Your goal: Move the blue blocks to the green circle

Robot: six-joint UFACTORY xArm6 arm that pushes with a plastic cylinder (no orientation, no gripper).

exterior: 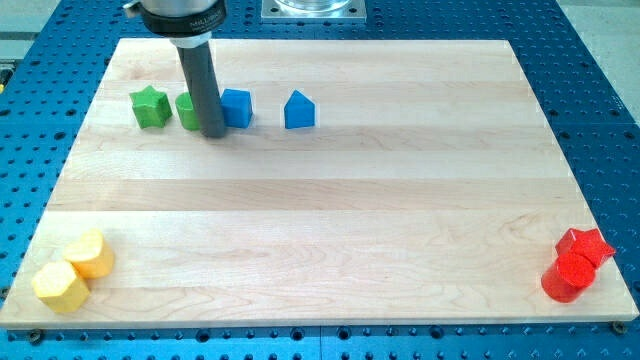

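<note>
Two blue blocks: cube (237,108), triangle (299,111), two green: star (150,107), circle (186,110), two yellow (72,270), two red (577,264), my tip (214,133) between circle and cube, rod, no jaws.

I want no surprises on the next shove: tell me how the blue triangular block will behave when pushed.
The blue triangular block lies on a flat face, so it will probably slide, not roll. The wooden board looks smooth, so it should glide easily. It stands apart from the blue cube beside my tip; an off-centre push at its pointed end would likely turn it.
</note>
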